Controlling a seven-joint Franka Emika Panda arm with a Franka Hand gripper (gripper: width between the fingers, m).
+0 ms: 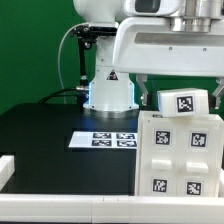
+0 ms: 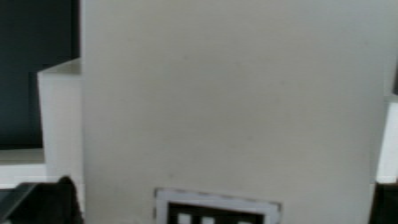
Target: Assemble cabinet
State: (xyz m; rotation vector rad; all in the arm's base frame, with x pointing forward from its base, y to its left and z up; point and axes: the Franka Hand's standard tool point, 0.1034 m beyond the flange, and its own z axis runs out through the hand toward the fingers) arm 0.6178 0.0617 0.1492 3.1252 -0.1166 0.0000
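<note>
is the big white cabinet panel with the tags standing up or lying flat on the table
Standing up. In the exterior view the cabinet panel rises from the black table with its tagged face to the camera. The gripper is open.

Bright, even light outside; soft, washed-out close-up at the wrist.

In the exterior view the light falls from above: the white plastic cabinet panel with black-and-white square tags (image 1: 178,153) at the counter's near edge is close to overexposed, its recesses marked only by faint grey shading, while the matte black counter (image 1: 50,130) shows no glare. A blue glow tints the white robot pedestal (image 1: 108,95) at the far edge. The picture is coarse and slightly soft. In the wrist view the tall white plastic panel (image 2: 231,100) is blurred, flat grey-white, and the tag (image 2: 217,211) on it smeared.
</note>
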